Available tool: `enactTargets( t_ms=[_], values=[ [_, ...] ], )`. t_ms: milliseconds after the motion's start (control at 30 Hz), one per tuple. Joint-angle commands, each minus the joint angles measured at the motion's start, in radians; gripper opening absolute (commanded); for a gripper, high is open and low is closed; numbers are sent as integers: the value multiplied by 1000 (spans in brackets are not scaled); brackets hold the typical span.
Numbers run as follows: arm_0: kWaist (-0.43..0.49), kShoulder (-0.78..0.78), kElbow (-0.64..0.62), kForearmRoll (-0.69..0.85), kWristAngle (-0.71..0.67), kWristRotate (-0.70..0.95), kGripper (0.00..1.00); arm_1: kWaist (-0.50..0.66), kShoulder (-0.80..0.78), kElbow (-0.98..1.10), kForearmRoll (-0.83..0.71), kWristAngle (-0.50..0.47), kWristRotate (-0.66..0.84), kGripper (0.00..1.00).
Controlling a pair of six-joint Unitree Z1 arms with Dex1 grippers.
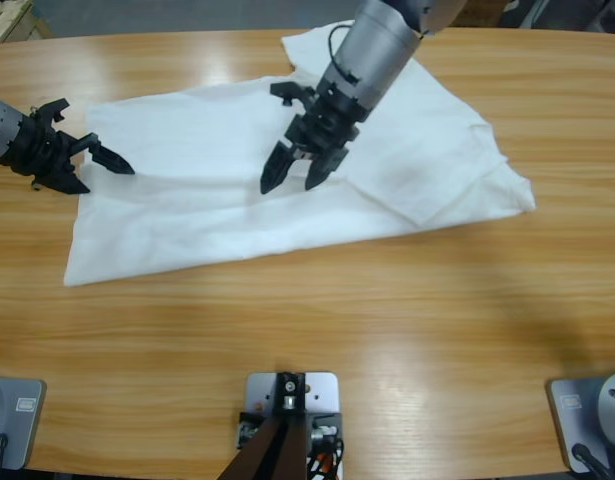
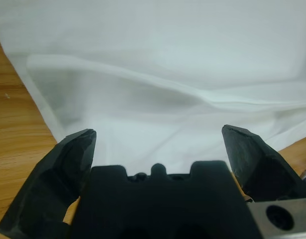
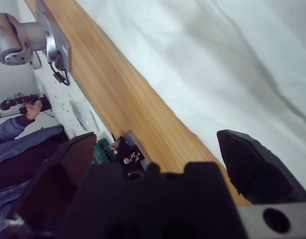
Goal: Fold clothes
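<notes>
The T-shirt (image 1: 237,200) lay crumpled and still unfolded on the desk (image 1: 387,330), with both the left gripper (image 1: 97,152) and the right gripper (image 1: 297,172) spread empty above it.

1. No text, label, brand, number or sign can be read in any of the three views.
2. The white T-shirt (image 1: 237,190) shows only plain cloth in the high view and in both wrist views; no line of print can be made out on it.
3. The wooden table (image 1: 387,330) carries no markings.
4. The black grippers bear no lettering that can be read.
</notes>
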Motion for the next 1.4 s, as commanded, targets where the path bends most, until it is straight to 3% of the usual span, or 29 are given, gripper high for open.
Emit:
enactTargets(
  t_ms=[33, 600, 967, 1400],
  values=[
    [10, 11, 28, 9, 13, 16, 1000, 9, 103, -7, 13, 19, -36, 1000],
    [17, 23, 25, 9, 13, 26, 1000, -12, 168, -53, 24, 19, -50, 1000],
    [22, 26, 22, 9, 13, 29, 1000, -109, 182, -92, 47, -8, -57, 1000],
    [30, 34, 19, 9, 13, 33, 1000, -145, 212, -136, 77, -25, -71, 1000]
  ],
)
